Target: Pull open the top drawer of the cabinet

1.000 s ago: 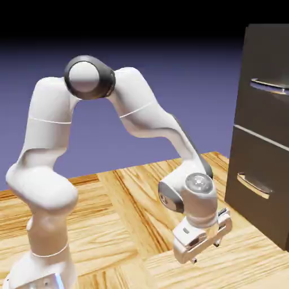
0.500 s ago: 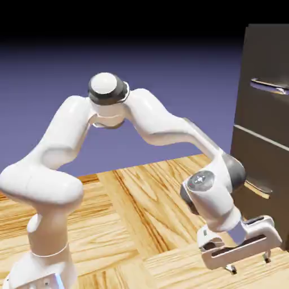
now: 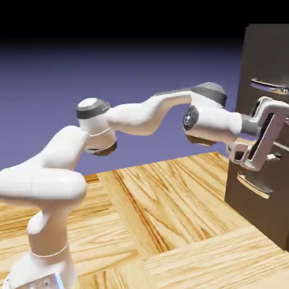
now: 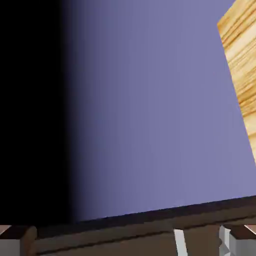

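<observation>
Here's one tall dark grey-brown cabinet [image 3: 240,192] with two curved silver bar handles, the top drawer [image 3: 265,62] above the lower; one white two-finger claw [image 3: 276,138] stands open beside it, two fingertips apart.

No readable text, label, brand, number or sign shows anywhere in either view, from the upper left of the frame to the lower right; any small marks are too small to make out
</observation>
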